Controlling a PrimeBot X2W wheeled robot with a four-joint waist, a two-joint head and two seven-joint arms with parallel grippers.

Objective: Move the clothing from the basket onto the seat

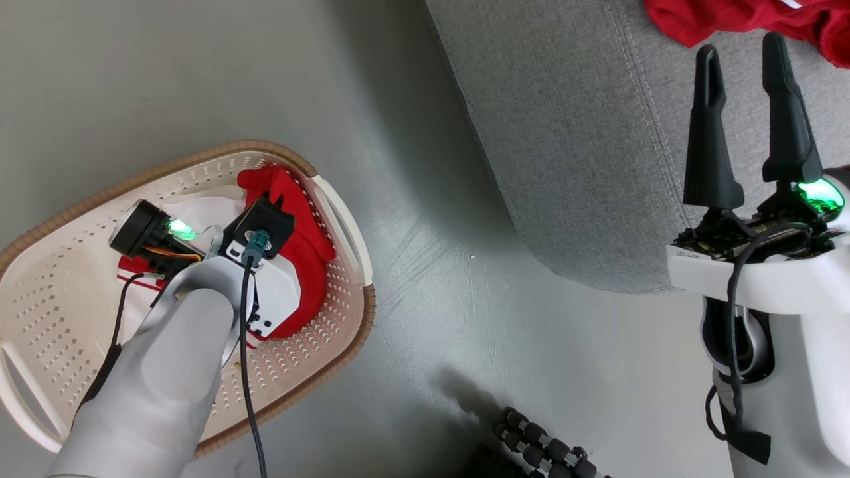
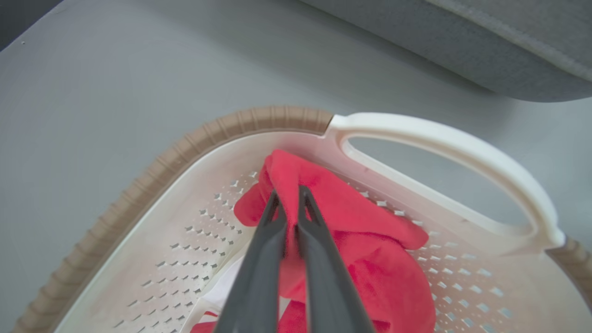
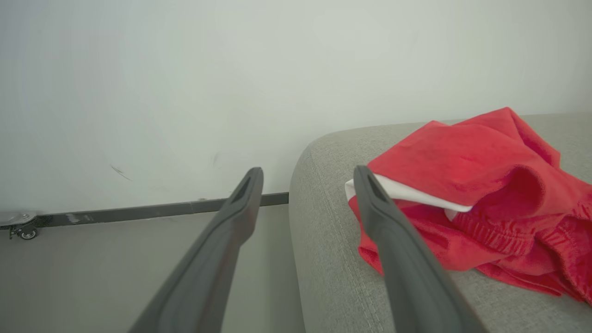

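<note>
Two states: left gripper (image 2: 289, 193) jaws clamped on red clothing (image 2: 365, 222) in basket (image 2: 185, 148); right gripper (image 1: 740, 45) jaws apart above seat (image 1: 584, 133), near second garment (image 3: 462, 157)

The left arm's pale grey rounded forearm (image 1: 159, 378) rises from the lower left of the head view, its wrist tipped downward and a thin black cable (image 1: 247, 345) trailing along it. The left gripper (image 2: 287, 196) has its two long dark fingers pressed nearly together, pinching a fold of bright red soft fabric garment (image 2: 342, 208). The right gripper (image 1: 740, 46), on a white wrist housing (image 1: 750, 279), points forward with its fingers spread apart. A green light (image 1: 818, 194) glows at its base.
</note>
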